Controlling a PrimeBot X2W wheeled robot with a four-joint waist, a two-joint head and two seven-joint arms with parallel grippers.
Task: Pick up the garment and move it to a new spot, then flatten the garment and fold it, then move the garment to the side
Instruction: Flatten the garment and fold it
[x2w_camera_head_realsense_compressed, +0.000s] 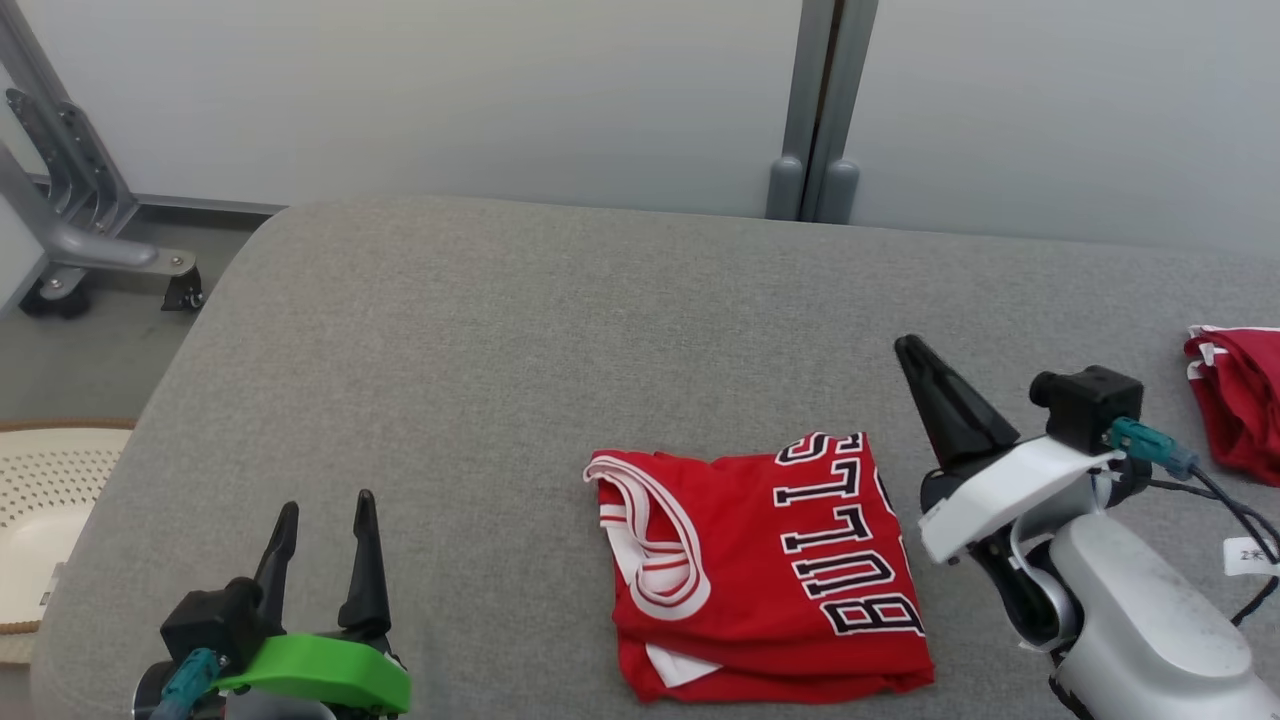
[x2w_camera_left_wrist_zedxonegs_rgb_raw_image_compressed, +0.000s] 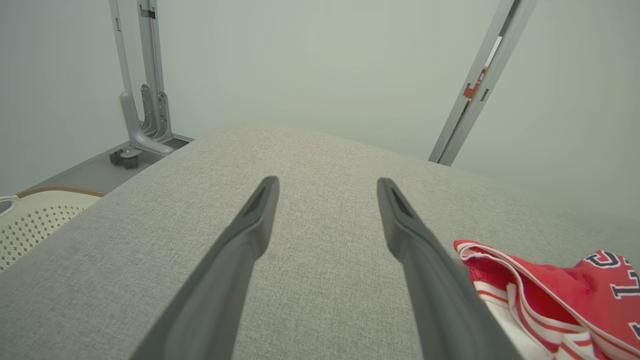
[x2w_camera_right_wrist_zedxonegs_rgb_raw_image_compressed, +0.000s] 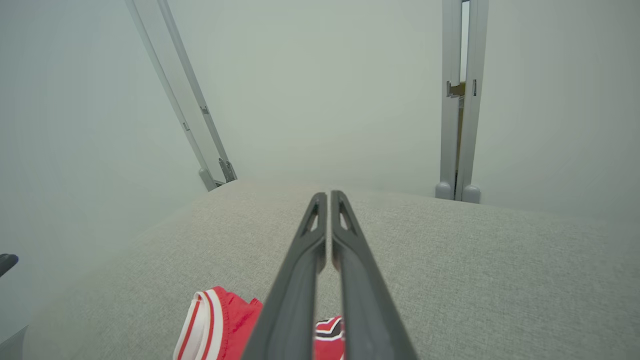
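The folded red jersey, light, soft and easy to unfold, lies on the grey table, with the left gripper spread apart at its 9 o'clock and the right gripper closed on nothing at 2 o'clock, so I would pinch all layers at one folded edge.
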